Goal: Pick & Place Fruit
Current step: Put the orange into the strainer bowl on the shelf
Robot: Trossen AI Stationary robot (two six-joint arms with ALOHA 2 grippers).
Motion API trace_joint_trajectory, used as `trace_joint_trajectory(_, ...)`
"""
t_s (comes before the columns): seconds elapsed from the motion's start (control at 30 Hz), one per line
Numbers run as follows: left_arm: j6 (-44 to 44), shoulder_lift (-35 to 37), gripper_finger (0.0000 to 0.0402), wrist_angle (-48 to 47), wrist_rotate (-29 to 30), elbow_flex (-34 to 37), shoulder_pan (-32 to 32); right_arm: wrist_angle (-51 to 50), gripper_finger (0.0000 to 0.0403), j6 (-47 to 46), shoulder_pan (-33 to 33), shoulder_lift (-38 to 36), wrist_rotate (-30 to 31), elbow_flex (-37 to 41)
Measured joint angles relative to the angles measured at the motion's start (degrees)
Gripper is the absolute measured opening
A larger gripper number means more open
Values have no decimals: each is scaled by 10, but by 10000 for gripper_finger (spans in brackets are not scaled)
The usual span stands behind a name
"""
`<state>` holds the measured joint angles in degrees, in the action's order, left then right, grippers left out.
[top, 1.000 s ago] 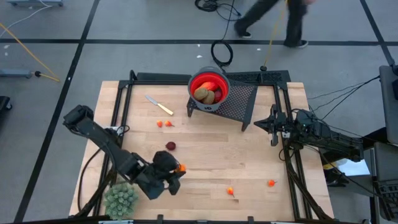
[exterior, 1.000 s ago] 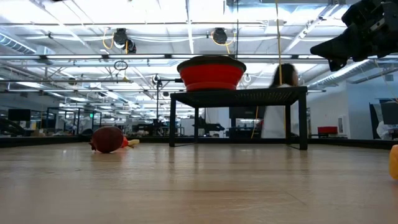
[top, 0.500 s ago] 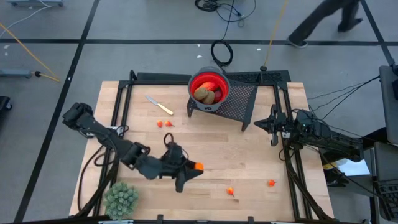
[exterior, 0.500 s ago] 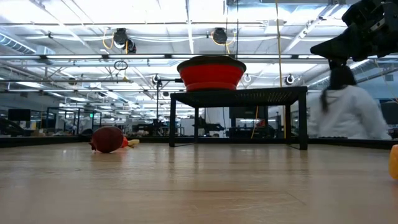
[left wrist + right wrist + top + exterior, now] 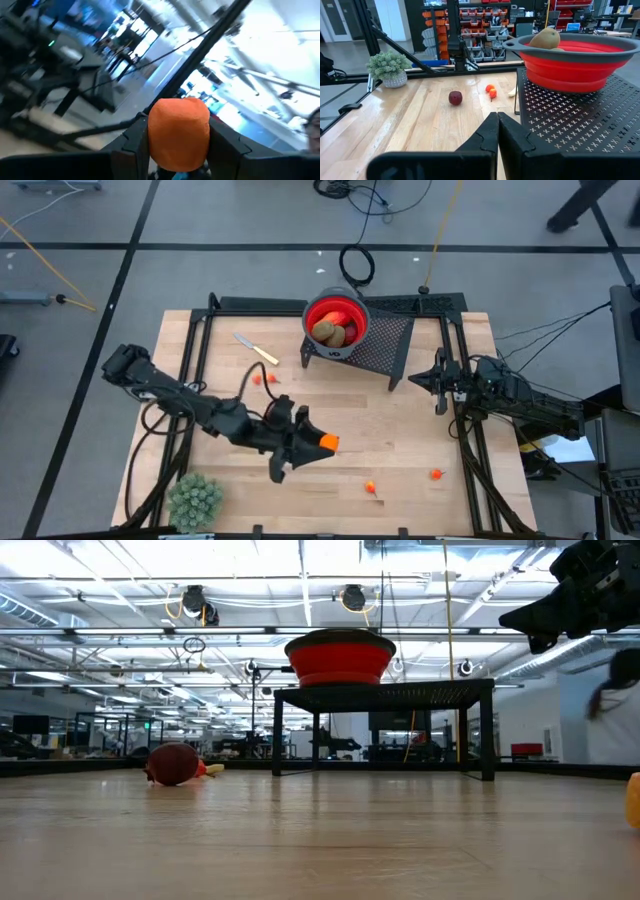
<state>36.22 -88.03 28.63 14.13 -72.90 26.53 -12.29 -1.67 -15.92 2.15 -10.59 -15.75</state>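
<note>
My left gripper [image 5: 318, 446] is clamped on an orange fruit piece [image 5: 326, 443], held up over the middle of the wooden table [image 5: 400, 440]. In the left wrist view the orange piece [image 5: 178, 131] sits snug btwn my two dark fingers [image 5: 134, 142].

My right gripper [image 5: 438, 383] waits at the table's right side, just beside the black mesh stand [image 5: 385, 343], fingers [image 5: 490, 134] pressed together w/ nothing in them.

Rest of the fruit:
- Red bowl [image 5: 336, 321] on the mesh stand holds two brown kiwis [image 5: 331, 332] plus sthg red-orange behind them.
- Dark red round fruit [image 5: 455, 97] lies on the table; in the high view my left arm covers it.
- Two small orange pieces [image 5: 262, 378] near the knife w/ yellow handle [image 5: 256, 348].
- Two more orange bits [image 5: 370, 486] [image 5: 436, 474] near the table's front edge, apart from each other.

Pale green spiky plant [image 5: 195, 500] stands at the front left corner.
</note>
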Motion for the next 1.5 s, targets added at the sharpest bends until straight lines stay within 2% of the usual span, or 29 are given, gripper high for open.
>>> trace_joint_trajectory(0.3, -49, 0, 145, 92, -68, 0, -17, 0, 0, 0, 0, 0, 0, 0)
trace_joint_trajectory(0.57, -50, 0, 145, 92, -70, 0, -19, 0, 0, 0, 0, 0, 0, 0)
trace_joint_trajectory(0.67, -45, 0, 145, 91, -45, 0, -19, 0, 0, 0, 0, 0, 0, 0)
trace_joint_trajectory(0.73, -29, 0, 145, 91, -4, 0, -19, 0, 0, 0, 0, 0, 0, 0)
trace_joint_trajectory(0.87, 37, 0, 145, 90, 87, 0, -23, 0, 0, 0, 0, 0, 0, 0)
trace_joint_trajectory(1.03, 139, 0, 145, 88, 146, 0, -37, 0, 0, 0, 0, 0, 0, 0)
trace_joint_trajectory(1.3, 287, 0, 145, 86, 180, 0, -62, 0, 0, 0, 0, 0, 0, 0)
trace_joint_trajectory(1.5, 309, 0, 145, 74, 180, 0, -70, 0, 0, 0, 0, 0, 0, 0)
